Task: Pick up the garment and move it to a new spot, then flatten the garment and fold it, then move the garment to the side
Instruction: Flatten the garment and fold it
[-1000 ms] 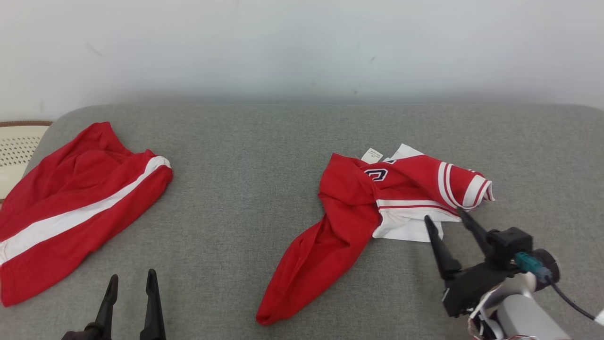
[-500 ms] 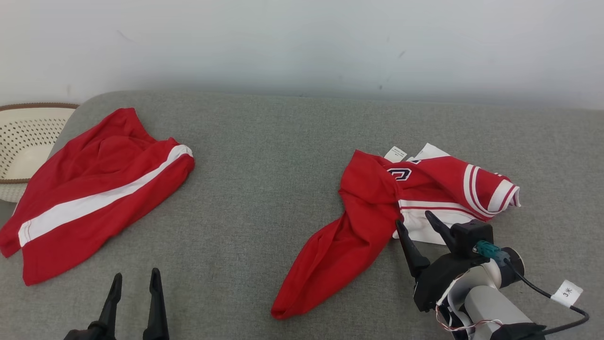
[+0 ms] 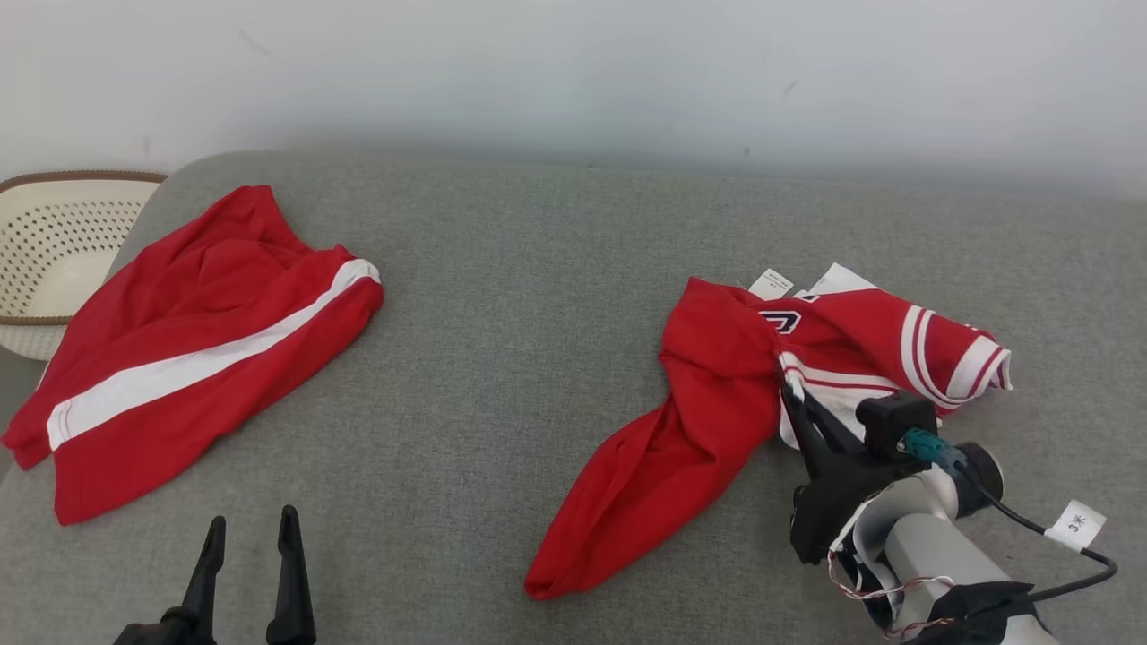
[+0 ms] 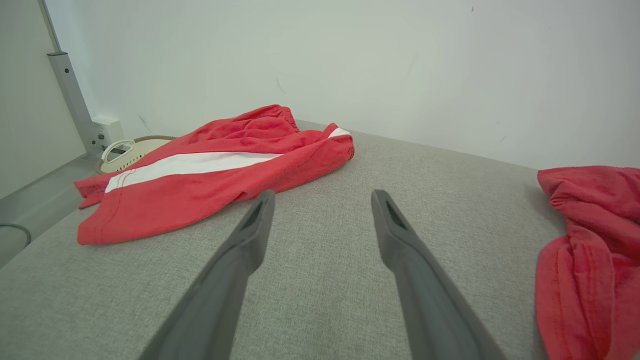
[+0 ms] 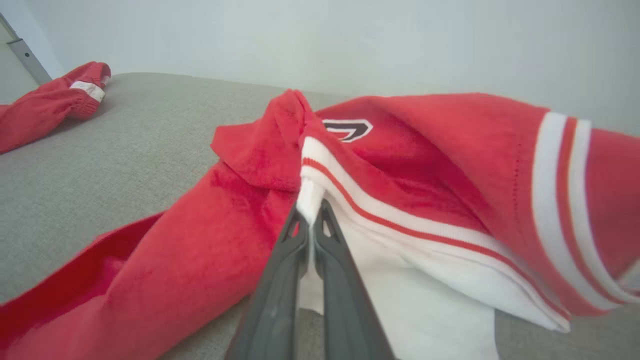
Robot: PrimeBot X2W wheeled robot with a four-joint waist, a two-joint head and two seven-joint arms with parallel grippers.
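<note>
Shirt, red with white trim, crumpled on grey cushion, right of middle in head view; one red part trailing toward the near edge. Right gripper at the white striped hem, near a dark-edged letter patch: fingers pressed together, pinching a fold of that white edge. Left gripper low at near left over bare cushion, holding nothing, fingers spread wide apart. Red shorts with white side stripe flat at far left, well apart from shirt. Perforated cream basket just beside shorts, off the cushion's left end. Pale wall behind.
</note>
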